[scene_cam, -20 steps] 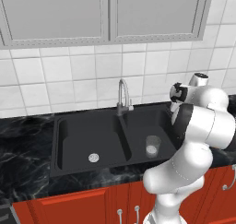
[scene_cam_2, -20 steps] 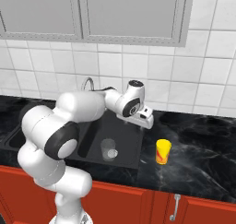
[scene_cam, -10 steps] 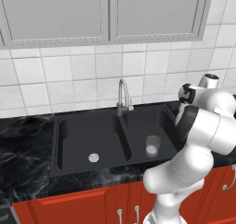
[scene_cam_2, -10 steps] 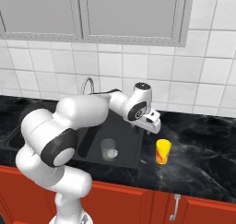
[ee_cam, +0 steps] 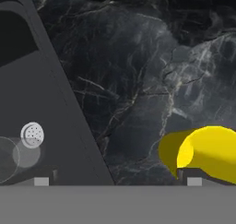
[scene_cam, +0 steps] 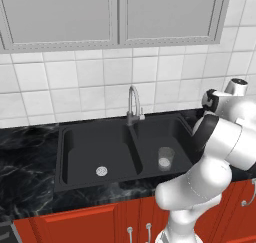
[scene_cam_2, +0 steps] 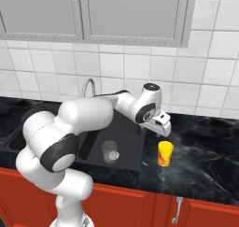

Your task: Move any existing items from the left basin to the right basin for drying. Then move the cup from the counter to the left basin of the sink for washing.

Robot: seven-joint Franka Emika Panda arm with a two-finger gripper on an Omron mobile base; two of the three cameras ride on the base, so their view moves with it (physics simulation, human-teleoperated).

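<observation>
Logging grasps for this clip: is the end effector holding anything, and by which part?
Nothing is held: the end effector is open above the yellow cup.

We see two base views from behind the arm, both sharing the sink (scene_cam: 125,147), hand view close above the counter (ee_cam: 138,80)

No text, label or number can be read anywhere.

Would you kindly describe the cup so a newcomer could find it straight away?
Start at the black sink in the counter. The cup stands upright on the counter just right of it, below the open gripper. It is bright yellow, unlike the clear tumbler in the basin.
</observation>
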